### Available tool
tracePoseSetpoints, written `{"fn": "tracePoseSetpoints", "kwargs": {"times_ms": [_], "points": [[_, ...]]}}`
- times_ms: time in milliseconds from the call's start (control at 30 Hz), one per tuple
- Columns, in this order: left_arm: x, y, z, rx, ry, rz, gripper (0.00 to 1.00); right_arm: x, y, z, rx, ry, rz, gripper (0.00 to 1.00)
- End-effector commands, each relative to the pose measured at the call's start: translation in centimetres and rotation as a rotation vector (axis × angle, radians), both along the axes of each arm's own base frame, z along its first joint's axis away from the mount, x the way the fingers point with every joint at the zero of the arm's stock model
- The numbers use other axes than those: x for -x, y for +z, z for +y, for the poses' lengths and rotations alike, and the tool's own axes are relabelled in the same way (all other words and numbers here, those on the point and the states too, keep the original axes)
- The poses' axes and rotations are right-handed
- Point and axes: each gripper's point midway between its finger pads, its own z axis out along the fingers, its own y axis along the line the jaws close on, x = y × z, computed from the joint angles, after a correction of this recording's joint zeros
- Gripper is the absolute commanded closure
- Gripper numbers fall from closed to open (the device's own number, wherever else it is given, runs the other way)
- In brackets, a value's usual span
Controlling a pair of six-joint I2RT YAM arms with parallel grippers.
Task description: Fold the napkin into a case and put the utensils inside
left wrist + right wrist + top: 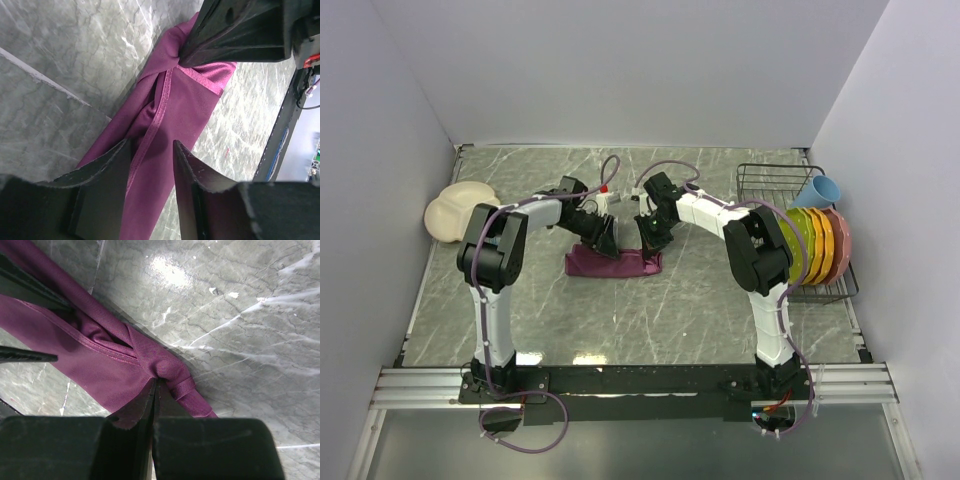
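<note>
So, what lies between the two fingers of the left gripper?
Only the napkin: in the left wrist view its hemmed edge runs through the gap of the open left gripper.

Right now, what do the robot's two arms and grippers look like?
Both the left arm and right arm have white tubular links with bulky black joints. A thin mauve cable runs along each. The left gripper and right gripper have flat, matte black fingers with rough edges.

The left arm [492, 320] and right arm [770, 320] had white links, black joints; 1 purple cable [611, 166] ran along each; the fingers [100, 172] were black.
</note>
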Motion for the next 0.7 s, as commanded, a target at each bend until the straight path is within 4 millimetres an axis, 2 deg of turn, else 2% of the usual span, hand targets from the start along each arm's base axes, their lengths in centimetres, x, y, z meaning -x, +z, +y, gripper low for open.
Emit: {"fn": "tracePoseSetpoints", "kwargs": {"times_ms": [0, 467, 533, 667], "points": [[0.0, 0.5, -0.6, 0.032, -0.037, -0.019, 0.59, -1.3, -0.1, -0.3, 0.036, -0.007, -0.054, 1.0], [-0.6, 0.8, -1.3, 0.029, -0.024, -0.033, 0.95, -1.4, 1.2, 0.4, 0.004, -0.011, -0.06, 1.0], [-1.0, 1.0, -1.3, 0.024, -0.014, -0.042, 0.99, -1.6, 1.6, 0.5, -0.006, -0.011, -0.068, 1.0], [-1.3, 1.0, -1.2, 0.012, -0.004, -0.052, 0.99, -1.8, 2.8, 0.8, -0.029, -0.009, -0.085, 1.0]]}}
